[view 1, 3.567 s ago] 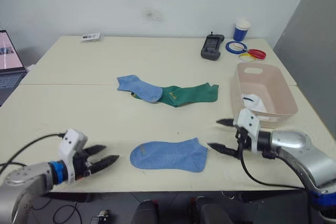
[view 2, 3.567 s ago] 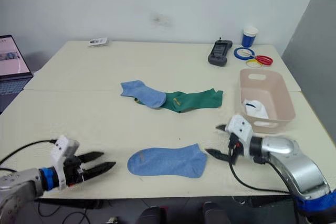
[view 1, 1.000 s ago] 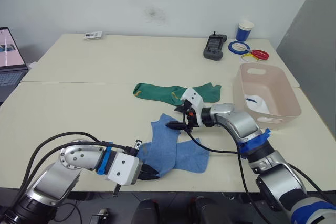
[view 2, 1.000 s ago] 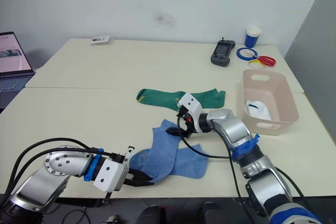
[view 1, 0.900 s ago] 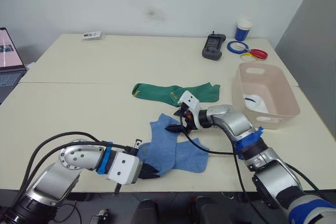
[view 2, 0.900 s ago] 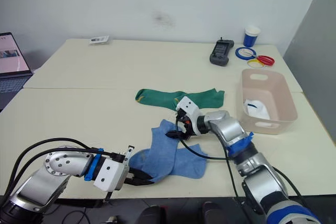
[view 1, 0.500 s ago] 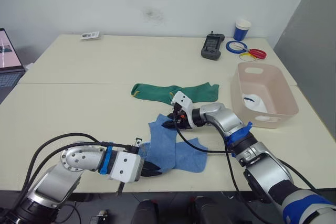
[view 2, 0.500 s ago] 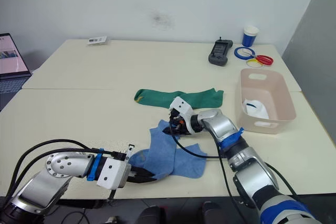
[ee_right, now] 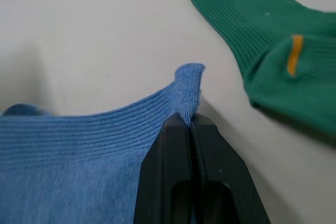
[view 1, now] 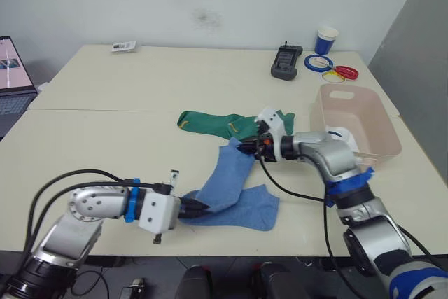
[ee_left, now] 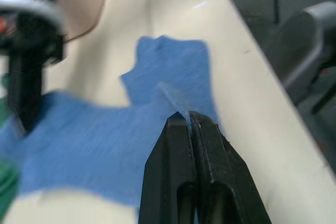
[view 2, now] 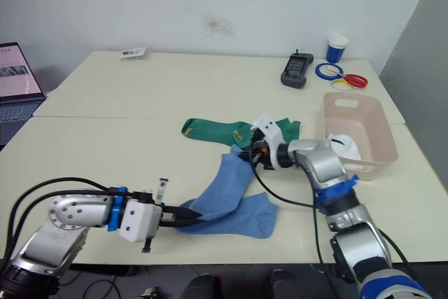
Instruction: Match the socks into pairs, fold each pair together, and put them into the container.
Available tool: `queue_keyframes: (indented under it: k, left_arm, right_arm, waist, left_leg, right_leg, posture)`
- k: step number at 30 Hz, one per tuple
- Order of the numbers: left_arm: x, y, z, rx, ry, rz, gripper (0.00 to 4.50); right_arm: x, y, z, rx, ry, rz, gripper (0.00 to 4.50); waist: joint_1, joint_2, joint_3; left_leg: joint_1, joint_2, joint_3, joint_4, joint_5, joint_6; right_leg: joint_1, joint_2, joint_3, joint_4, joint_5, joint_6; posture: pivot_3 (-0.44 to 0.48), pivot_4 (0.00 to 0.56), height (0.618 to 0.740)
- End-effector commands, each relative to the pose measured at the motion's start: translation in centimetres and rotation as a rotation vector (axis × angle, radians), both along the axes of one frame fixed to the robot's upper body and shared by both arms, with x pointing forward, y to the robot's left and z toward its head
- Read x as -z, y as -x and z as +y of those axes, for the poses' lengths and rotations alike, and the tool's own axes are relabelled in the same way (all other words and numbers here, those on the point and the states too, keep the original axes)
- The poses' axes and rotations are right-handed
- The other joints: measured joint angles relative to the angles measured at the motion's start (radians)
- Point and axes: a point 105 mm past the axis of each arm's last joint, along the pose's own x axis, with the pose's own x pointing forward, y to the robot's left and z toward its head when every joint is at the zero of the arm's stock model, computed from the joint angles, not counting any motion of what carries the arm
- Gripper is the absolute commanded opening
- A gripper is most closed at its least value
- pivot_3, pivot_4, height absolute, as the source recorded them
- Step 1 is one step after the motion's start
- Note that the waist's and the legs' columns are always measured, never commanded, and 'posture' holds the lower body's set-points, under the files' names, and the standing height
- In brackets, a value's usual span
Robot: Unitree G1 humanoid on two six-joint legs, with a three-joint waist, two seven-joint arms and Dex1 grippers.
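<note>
The left end effector [view 1: 198,207] is pinching one end of a light blue sock [view 1: 227,181], and the right end effector [view 1: 246,147] is pinching the cuff of that same sock — both sets of fingers are clamped shut on fabric. The sock is stretching diagonally between them, crossing over a second light blue sock [view 1: 253,211] lying flat on the surface [view 1: 105,138].

To do this step well, the held sock should probably be kept taut and lowered so that its outline is matching the flat sock beneath — cuff to cuff, toe to toe — before either grip is released. Uneven tension is likely to skew the overlap.

Count: two light blue socks near the front edge; dark green socks [view 1: 224,124] lying just behind the right end effector, apparently two overlapping; something white [view 1: 341,135] is resting inside the container [view 1: 357,103], well to the right.
</note>
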Motion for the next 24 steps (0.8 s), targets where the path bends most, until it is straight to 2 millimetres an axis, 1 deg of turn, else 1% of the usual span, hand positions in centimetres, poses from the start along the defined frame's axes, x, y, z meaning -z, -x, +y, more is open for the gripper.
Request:
queue_keyframes:
  k: [1, 4, 7, 11, 12, 14, 16, 19, 20, 21, 23, 24]
  left_arm:
    - [-0.5, -0.7, 1.9, -0.019, -0.005, -0.059, 0.0]
    - [-0.4, -1.3, 2.6, -0.03, -0.002, -0.06, 0.0]
    - [-0.3, -1.4, 2.8, -0.018, -0.001, -0.048, 0.0]
    - [1.1, -0.9, 3.6, 0.014, -0.073, -0.019, 0.0]
    - [1.3, -0.9, 3.6, 0.02, -0.071, -0.013, 0.2]
    - [1.5, -0.8, 3.4, 0.033, -0.073, 0.005, 0.59]
    - [1.5, -0.8, 3.3, 0.035, -0.064, 0.01, 1.18]
    - [1.6, -0.7, 3.4, 0.024, -0.055, 0.016, 2.18]
    - [1.6, -0.7, 3.6, 0.009, -0.051, 0.023, 2.47]
    - [1.4, -0.8, 4.0, -0.033, -0.026, 0.053, 2.83]
    - [0.6, -1.7, 4.7, -0.187, 0.084, 0.174, 3.46]
    - [0.3, -2.0, 5.0, -0.255, 0.128, 0.233, 3.47]
  right_arm:
    - [-2.1, 1.5, -1.8, 0.094, -0.054, 0.035, 0.05]
    - [-1.7, 3.2, -3.4, 0.196, -0.06, 0.12, 0.05]
    - [-1.2, 4.6, -4.2, 0.269, -0.073, 0.179, 0.05]
    - [0.0, 6.7, -4.3, 0.305, -0.087, 0.213, 0.05]
    - [0.4, 7.1, -4.1, 0.309, -0.088, 0.218, 0.23]
    - [0.8, 7.6, -3.8, 0.314, -0.091, 0.224, 0.67]
    - [0.9, 7.8, -3.7, 0.318, -0.099, 0.226, 1.31]
    - [0.9, 7.9, -4.2, 0.323, -0.086, 0.221, 2.43]
    - [0.8, 7.9, -4.5, 0.321, -0.076, 0.217, 2.73]
    - [0.7, 7.8, -4.8, 0.315, -0.06, 0.209, 3.14]
    - [0.2, 7.4, -5.3, 0.275, -0.012, 0.147, 3.88]
    - [-0.1, 7.1, -5.4, 0.25, 0.005, 0.11, 4.22]
  waist:
    - [-0.003, 0.0, 0.0]
    - [-0.003, 0.0, 0.0]
    - [-0.004, 0.0, 0.0]
    - [-0.005, 0.0, 0.0]
    - [-0.005, 0.0, 0.0]
    - [-0.005, 0.0, 0.0]
    - [-0.006, 0.0, 0.0]
    - [-0.006, 0.0, 0.0]
    - [-0.006, 0.0, 0.0]
    - [-0.006, 0.0, 0.0]
    - [-0.007, 0.0, 0.0]
    - [-0.009, 0.0, 0.0]
  left_leg:
    - [0.0, 0.0, 0.0, 0.0, 0.0, 0.0]
    - [0.0, 0.0, 0.0, -0.001, 0.0, 0.0]
    - [0.0, 0.0, 0.0, -0.001, 0.0, 0.0]
    - [0.0, 0.0, 0.001, -0.002, 0.0, 0.0]
    - [0.0, 0.0, 0.0, -0.003, 0.0, 0.0]
    - [0.0, 0.0, 0.0, -0.003, 0.0, 0.0]
    - [0.0, 0.0, 0.001, -0.003, 0.0, 0.0]
    - [0.0, 0.0, 0.001, -0.003, 0.0, 0.0]
    - [0.0, 0.0, 0.001, -0.003, 0.0, 0.0]
    - [0.0, -0.001, 0.001, -0.003, 0.0, 0.0]
    - [0.0, 0.0, 0.001, -0.004, 0.0, 0.0]
    - [0.0, 0.0, 0.001, -0.004, 0.0, 0.0]
  right_leg:
    - [0.0, 0.0, 0.0, 0.0, 0.0, 0.0]
    - [0.0, 0.0, 0.0, 0.0, 0.0, 0.0]
    - [0.0, -0.001, 0.0, 0.0, 0.0, 0.0]
    - [-0.001, 0.0, 0.0, 0.0, 0.0, 0.0]
    - [-0.001, 0.0, 0.0, 0.0, 0.0, 0.0]
    - [-0.001, 0.0, 0.0, 0.0, 0.0, 0.0]
    - [-0.001, -0.001, 0.0, 0.0, 0.0, 0.0]
    - [-0.001, -0.001, 0.0, 0.0, 0.0, 0.001]
    - [-0.001, -0.001, 0.0, 0.0, 0.0, 0.001]
    - [-0.001, -0.001, 0.0, 0.0, 0.0, 0.0]
    - [-0.001, -0.001, 0.001, -0.001, 0.0, 0.001]
    - [-0.001, -0.001, 0.0, -0.001, 0.0, 0.001]
  posture:
    - [0.0, 0.15, 0.74]
    - [0.0, 0.15, 0.74]
    - [0.0, 0.15, 0.74]
    - [0.0, 0.15, 0.74]
    - [0.0, 0.15, 0.74]
    - [0.0, 0.15, 0.74]
    - [0.0, 0.15, 0.74]
    - [0.0, 0.15, 0.74]
    - [0.0, 0.15, 0.74]
    - [0.0, 0.15, 0.74]
    - [0.0, 0.15, 0.74]
    - [0.0, 0.15, 0.74]
